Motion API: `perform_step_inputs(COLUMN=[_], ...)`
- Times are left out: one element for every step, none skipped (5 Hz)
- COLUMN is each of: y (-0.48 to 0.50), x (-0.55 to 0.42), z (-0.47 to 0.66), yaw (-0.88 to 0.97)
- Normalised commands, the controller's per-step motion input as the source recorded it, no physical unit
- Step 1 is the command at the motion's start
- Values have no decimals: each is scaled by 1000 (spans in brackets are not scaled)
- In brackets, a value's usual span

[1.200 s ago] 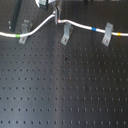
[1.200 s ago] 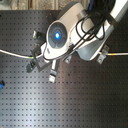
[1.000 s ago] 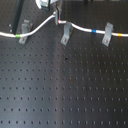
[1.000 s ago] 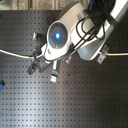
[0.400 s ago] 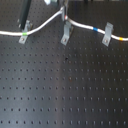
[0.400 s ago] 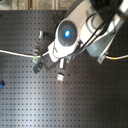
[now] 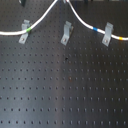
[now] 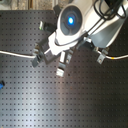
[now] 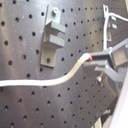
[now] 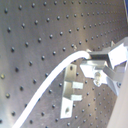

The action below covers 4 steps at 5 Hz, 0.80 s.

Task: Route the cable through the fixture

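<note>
The white cable (image 7: pixel 45 16) runs from the first exterior view's left through the left fixture clip (image 7: pixel 23 34), with a green band beside it. It rises out of the top edge, then comes down past a blue band (image 7: pixel 96 29) through the right clip (image 7: pixel 106 36). The middle clip (image 7: pixel 65 34) holds no cable. In both wrist views my gripper (image 9: pixel 96 59) is shut on the cable (image 9: pixel 55 79) at a red-orange band, above the board. It also shows in the second wrist view (image 10: pixel 94 57), near a clip (image 10: pixel 71 89). The arm (image 8: pixel 75 25) hides the gripper in the second exterior view.
The black perforated board (image 7: pixel 65 90) fills the scene. In the second exterior view three clips (image 8: pixel 61 67) stand in a row under the arm, and a small blue object (image 8: pixel 1 85) lies at that board's left edge. A clip (image 9: pixel 54 34) stands near the cable in the first wrist view.
The arm has moved toward the second exterior view's right. The cable's raised loop has climbed and now leaves the top of the first exterior view, shifted right toward the middle clip.
</note>
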Motion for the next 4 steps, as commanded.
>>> perform_step_inputs(y=[470,269,177,56], x=[226,257,309,538], z=[-1,4,8,133], yaw=[317,517,557,363])
